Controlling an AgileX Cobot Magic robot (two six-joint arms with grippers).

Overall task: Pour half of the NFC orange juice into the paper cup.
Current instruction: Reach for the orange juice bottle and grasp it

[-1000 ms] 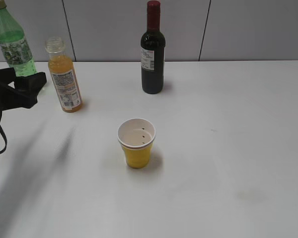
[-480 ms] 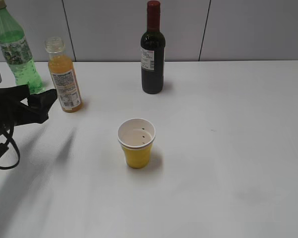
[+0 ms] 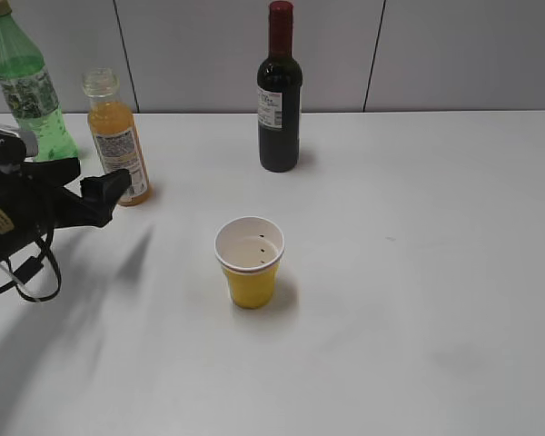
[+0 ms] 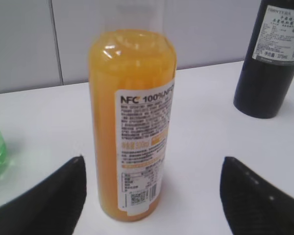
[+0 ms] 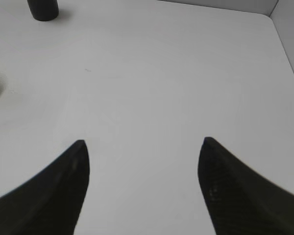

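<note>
The NFC orange juice (image 3: 116, 141) stands upright at about ten o'clock on the white table (image 3: 418, 272), uncapped so far as the clear neck shows, which suits a pour without a further opening step. The left gripper (image 3: 109, 188) is level with the lower body of the bottle, approaching from the nine o'clock side; in the left wrist view its two dark fingers (image 4: 44, 196) stand wide apart on either side of the bottle, touching nothing, the label facing the camera. The jaws are open and the bottle is not held; the spread appears chosen to clear the bottle's width before closing. The paper cup (image 3: 250, 262) stands upright near the table's centre, mouth up, well apart from the bottle at roughly its four o'clock, leaving free room for a tilted pour; two small dark specks show inside it. The green soda bottle (image 3: 23, 86) stands just beside the juice at its nine o'clock, a likely obstruction for the outer finger. The dark wine bottle (image 3: 279, 91) stands at twelve o'clock, clear of the work. The right gripper (image 5: 142, 147) hangs over bare table with jaws open and empty, evidently idle. Judgement: the reach-to-grasp step is in hand; pouring is not begun.
</note>
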